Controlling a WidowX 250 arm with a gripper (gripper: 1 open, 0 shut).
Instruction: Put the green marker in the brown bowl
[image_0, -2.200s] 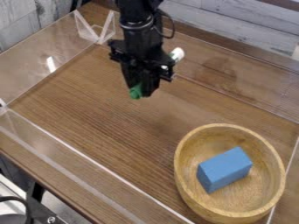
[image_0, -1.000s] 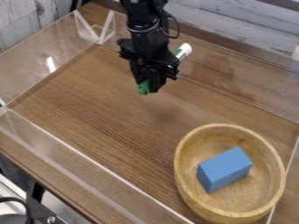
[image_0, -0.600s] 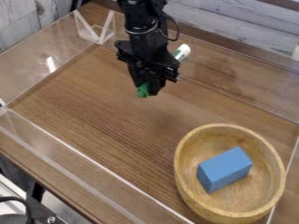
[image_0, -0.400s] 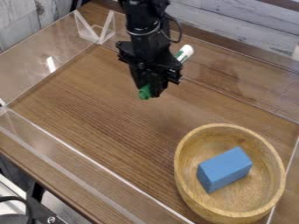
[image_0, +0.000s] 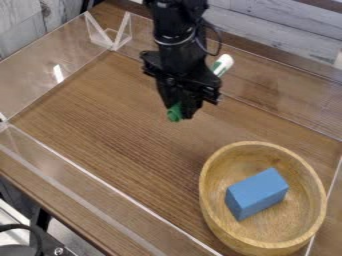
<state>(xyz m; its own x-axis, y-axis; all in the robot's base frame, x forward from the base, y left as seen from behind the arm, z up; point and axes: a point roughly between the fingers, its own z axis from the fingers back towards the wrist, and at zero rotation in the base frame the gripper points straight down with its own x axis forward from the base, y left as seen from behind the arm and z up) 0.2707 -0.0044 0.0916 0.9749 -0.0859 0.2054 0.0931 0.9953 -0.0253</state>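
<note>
We see one black robot gripper (image_0: 174, 103) above the wooden tabletop (image_0: 114, 140), its fingers clenched on the green marker (image_0: 174, 113); the green end shows below the fingertips, well apart from the brown bowl (image_0: 209, 218) at lower right; the white end shows behind the gripper. If the pinch is as shallow as it looks, the marker could slip or swivel during the carry; released short of the rim, it could roll away; lowered onto the blue block (image_0: 257, 194) inside the bowl, it could tip or bounce out. We count one gripper, one marker, one bowl and one blue block.
</note>
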